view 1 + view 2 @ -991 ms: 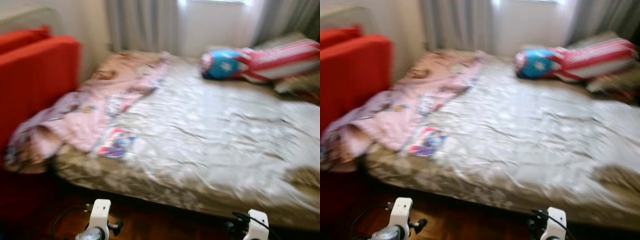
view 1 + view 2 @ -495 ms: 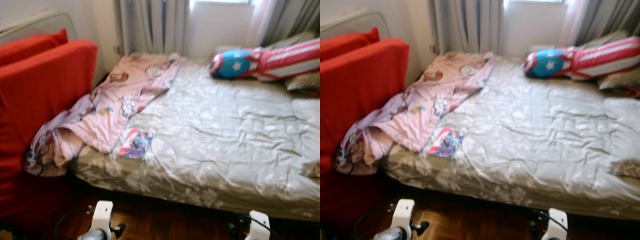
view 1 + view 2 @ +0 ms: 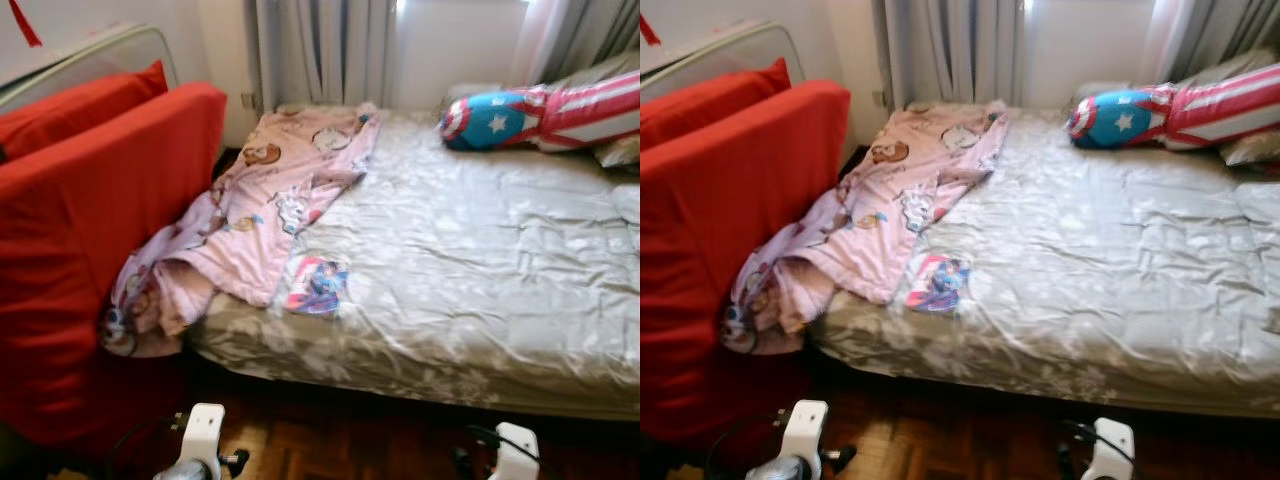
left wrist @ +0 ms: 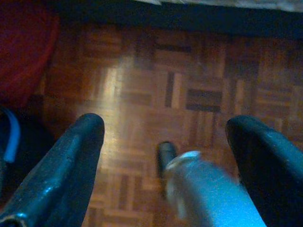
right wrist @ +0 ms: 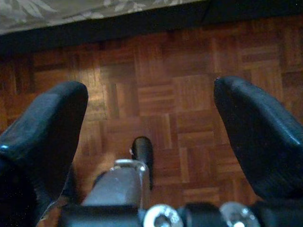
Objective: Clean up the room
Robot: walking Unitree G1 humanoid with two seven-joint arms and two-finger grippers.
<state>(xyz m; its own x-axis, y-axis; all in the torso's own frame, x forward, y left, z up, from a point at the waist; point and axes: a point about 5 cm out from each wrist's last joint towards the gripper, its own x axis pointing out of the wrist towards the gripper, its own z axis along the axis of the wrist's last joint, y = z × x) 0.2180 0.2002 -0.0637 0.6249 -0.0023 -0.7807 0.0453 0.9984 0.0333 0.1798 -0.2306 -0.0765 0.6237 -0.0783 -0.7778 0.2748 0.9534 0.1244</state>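
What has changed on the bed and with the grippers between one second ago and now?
The camera and both grippers have swung toward the left, and the picture is sharper; nothing was taken hold of or let go. The pink blanket, the small picture book beside it and the star pillow lie as before. The left gripper and right gripper still hang open above the parquet floor.

sofa point(image 3: 100, 250) left | bed point(image 3: 480, 260) right of it | blanket point(image 3: 260, 200) on bed's left edge | booklet point(image 3: 318, 285) near blanket | pillow point(image 3: 540, 110) far right
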